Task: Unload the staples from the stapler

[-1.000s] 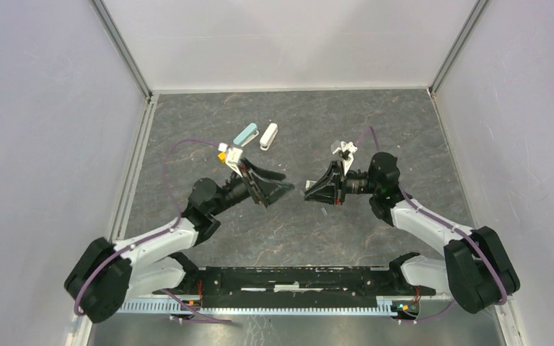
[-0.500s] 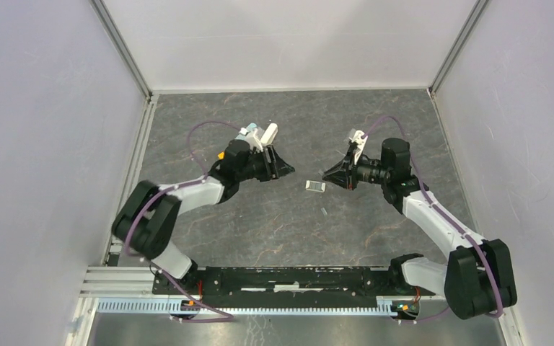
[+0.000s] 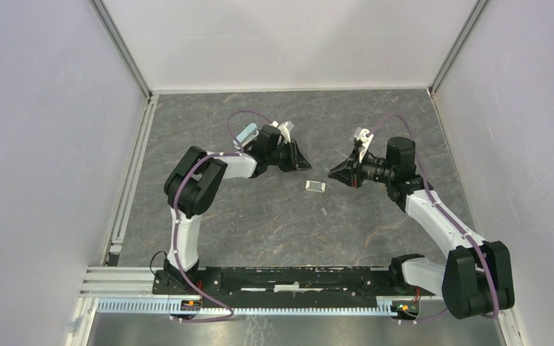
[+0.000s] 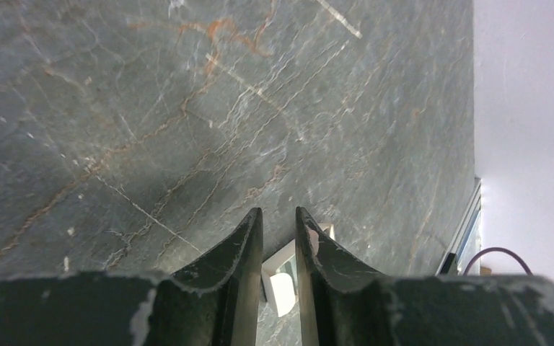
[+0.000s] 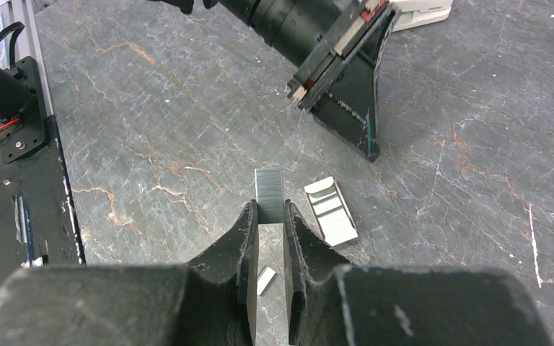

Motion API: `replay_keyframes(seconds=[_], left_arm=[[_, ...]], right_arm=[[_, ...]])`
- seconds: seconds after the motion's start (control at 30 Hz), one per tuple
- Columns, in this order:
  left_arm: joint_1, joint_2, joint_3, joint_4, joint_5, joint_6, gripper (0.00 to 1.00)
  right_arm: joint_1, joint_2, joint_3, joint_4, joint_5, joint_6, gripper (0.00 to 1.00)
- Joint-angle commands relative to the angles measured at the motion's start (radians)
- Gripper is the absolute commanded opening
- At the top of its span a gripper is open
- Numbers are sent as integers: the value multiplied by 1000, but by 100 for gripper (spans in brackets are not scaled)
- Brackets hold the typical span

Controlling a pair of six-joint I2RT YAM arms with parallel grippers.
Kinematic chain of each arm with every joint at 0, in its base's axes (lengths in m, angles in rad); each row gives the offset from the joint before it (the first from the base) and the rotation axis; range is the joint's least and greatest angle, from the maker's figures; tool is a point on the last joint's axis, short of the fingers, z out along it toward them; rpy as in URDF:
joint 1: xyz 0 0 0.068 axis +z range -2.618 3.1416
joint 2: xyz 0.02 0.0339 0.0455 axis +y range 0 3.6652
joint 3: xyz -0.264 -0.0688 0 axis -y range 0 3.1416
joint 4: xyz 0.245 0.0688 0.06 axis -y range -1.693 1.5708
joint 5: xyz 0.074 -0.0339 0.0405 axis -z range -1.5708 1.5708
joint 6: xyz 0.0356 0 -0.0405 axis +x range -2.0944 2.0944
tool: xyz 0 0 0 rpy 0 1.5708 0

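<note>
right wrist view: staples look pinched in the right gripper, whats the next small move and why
Probably ease the right gripper down to bare table beside the small box and open it. The staples are already out, pinched between its fingertips, and the small box lies apart from them on the table, so setting the strip down seems to be all that is left.

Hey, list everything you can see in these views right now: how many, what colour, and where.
small open box: one, grey with whitish ends, lying on the table between the two tools
staples: one strip, silvery, pinched in the right tool
sliver: one, silvery, on the table near the small box
teal oblong thing: one, teal, far left, behind the left arm
white oblong thing: one, white, beyond the left tool
table: one, dark grey, veined
left tool: one, black, shut
right tool: one, black, shut on the staples
</note>
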Motion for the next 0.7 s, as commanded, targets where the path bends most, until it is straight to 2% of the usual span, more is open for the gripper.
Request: replay_keyframes(seconds=[0.0,0.37,0.53,0.67], left_arm=[[-20,49,52,-24,58,9,29],[-28,105,84,-57,91,17,25],[-34,56,5,-47,81,22,24],[-36,-5,-103,34,64,-11,24]], right_arm=[[-7,-7,45,2,0,-21,13],[-8,-10,46,2,-8,-18,13],[-11,-9,45,1,-8,-21,13],[-10,-7,49,-14,7,-36,13]])
